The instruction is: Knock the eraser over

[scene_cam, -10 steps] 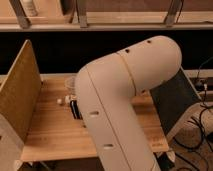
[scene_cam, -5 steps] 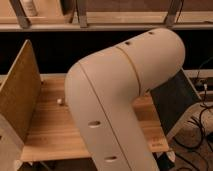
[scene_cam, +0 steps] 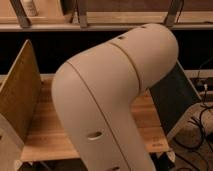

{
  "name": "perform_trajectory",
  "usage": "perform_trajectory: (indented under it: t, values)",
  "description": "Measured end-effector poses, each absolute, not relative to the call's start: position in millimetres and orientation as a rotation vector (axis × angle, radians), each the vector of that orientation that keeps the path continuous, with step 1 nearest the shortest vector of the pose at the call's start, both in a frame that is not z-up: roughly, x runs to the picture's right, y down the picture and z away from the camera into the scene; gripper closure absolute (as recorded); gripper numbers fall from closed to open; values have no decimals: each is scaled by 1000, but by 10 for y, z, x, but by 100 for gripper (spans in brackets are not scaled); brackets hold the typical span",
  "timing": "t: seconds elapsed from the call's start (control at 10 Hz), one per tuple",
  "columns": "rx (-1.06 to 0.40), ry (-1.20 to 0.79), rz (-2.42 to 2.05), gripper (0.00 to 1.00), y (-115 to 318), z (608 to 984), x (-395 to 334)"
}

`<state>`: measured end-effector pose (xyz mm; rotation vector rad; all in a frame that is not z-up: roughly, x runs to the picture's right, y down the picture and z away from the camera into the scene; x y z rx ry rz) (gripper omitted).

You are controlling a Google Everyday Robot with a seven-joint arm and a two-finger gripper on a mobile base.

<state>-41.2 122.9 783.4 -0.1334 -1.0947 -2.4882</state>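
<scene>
Camera view, the only one. The arm (scene_cam: 115, 100) fills most of what we can see: a broad cream shell bent at the elbow, rising from the bottom edge and turning up toward the upper right. It stands between us and the middle of the counter (scene_cam: 47, 131).

Around it we note a pale wooden counter, a tall board (scene_cam: 20, 95) standing on edge at the left, and a dark slanted panel (scene_cam: 172, 102) at the right end. A shelf (scene_cam: 100, 22) runs across the top with a white bottle (scene_cam: 31, 7) on it. Cables (scene_cam: 202, 117) trail at the far right.

The gripper is out of sight. We judge it to be somewhere beyond the elbow, well above the hidden part of the counter. The jaws are shut, but we cannot tell whether they touch anything.

The eraser is not visible either. The bare strips of counter on either side of the arm do not show it, so if it is on the counter it lies behind the arm. We cannot say whether it is upright or on its side.

Progress, as a judgement: the arm is stretched over the work area, which suits a reach or a push. Nothing visible confirms a knock. We log the task as unconfirmed and the toppling as possibly yet to do.
</scene>
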Motion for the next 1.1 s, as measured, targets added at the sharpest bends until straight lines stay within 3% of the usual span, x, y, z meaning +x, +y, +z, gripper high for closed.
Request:
perform_trajectory:
  t: [0.4,1.1]
  values:
    - [-136,-1102,-2491,100,1252,7845,-412]
    - [-58,-1275,-2697,100,1698,7783,-1334]
